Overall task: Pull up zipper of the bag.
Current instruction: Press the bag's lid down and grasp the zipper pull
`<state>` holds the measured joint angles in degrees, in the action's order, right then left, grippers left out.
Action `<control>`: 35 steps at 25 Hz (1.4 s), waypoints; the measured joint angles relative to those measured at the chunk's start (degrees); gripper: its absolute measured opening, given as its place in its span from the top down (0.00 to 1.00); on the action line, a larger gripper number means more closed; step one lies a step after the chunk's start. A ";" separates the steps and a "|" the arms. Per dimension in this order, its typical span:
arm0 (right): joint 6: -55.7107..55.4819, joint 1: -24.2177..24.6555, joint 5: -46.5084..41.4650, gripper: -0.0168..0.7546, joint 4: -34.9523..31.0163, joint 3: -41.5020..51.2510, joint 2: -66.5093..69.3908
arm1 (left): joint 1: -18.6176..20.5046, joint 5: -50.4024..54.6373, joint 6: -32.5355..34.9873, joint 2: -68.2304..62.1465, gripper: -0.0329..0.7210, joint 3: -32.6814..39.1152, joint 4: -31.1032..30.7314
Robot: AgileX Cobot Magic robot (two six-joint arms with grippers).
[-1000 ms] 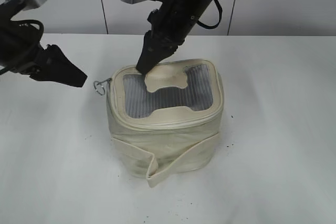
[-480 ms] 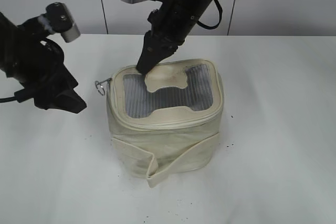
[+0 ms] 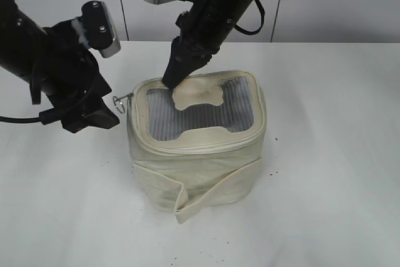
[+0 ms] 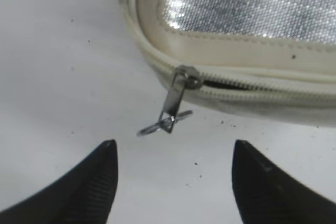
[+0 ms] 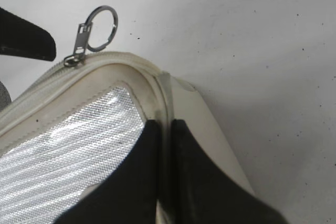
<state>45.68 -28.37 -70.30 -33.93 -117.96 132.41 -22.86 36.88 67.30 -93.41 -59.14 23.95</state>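
The cream-white bag stands in the middle of the table, with a grey mesh top panel and a bone-shaped patch. A silver zipper pull with a ring sticks out from its top left rim. My left gripper is open just left of the pull. In the left wrist view the pull hangs from the zipper track, just ahead of the open fingers. My right gripper is shut on the bag's back-left rim. The right wrist view shows the fingers pinching it, with the ring beyond.
The white table runs out to a pale wall at the back. A loose cream band wraps the bag's lower front. The left fingers show at the top left of the right wrist view.
My left arm has swung right and down toward the bag, bringing its open gripper close to the zipper pull. The right arm and the bag have not moved.
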 joint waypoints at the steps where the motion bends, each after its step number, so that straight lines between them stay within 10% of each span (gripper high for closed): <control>1: -0.07 0.00 0.00 0.96 0.00 0.00 0.00 | -0.44 -0.28 0.14 0.00 0.27 0.00 0.00; 15: -0.17 -0.06 0.00 0.96 0.05 0.00 0.00 | -1.94 -4.10 1.53 0.00 0.32 0.00 -0.94; 21: -0.28 -0.06 0.00 0.96 0.22 0.00 0.00 | -2.30 -4.14 1.73 -0.67 0.49 0.00 -1.10; 27: -0.34 -0.12 0.00 0.96 0.39 0.00 0.00 | -2.30 -1.96 1.73 -1.17 0.93 0.00 -2.72; 35: -1.38 -0.12 0.00 0.96 0.51 0.00 0.00 | -2.33 0.62 -1.56 0.06 0.95 -0.02 -2.94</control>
<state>44.30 -28.49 -70.30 -33.42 -117.96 132.41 -25.19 37.50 65.74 -93.36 -59.16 21.01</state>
